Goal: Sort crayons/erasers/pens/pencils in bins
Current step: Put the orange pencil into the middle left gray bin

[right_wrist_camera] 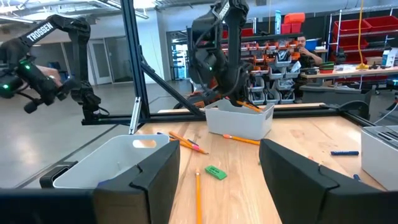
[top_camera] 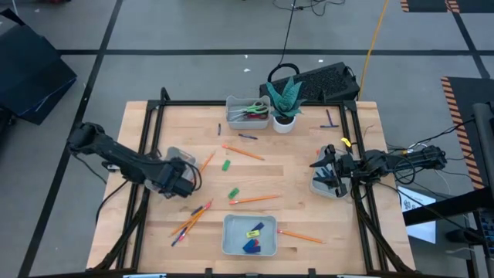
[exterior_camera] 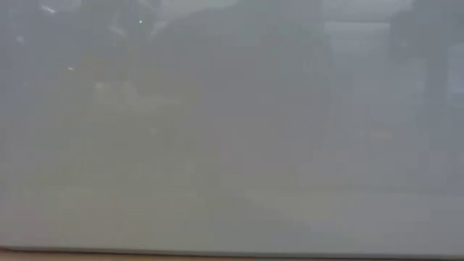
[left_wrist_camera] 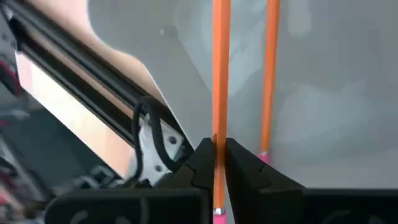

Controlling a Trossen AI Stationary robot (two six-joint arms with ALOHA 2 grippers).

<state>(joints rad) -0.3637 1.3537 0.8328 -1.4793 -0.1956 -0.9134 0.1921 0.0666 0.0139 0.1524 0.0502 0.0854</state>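
The left arm reaches in from the left edge of the table, its forearm slanting toward the middle. The left gripper [top_camera: 184,179] points down, and its two dark fingers [left_wrist_camera: 239,163] are closed tight on a thin orange pencil [left_wrist_camera: 219,81]. The right arm comes from the right edge, stretched out low and level. The right gripper [top_camera: 327,173] has its fingers [right_wrist_camera: 308,177] spread wide apart and holds nothing.

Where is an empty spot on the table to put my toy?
Bare wood lies at the back left corner, left of the scissors bin, and between the plant pot and right gripper. The middle and front left are crowded with pencils.
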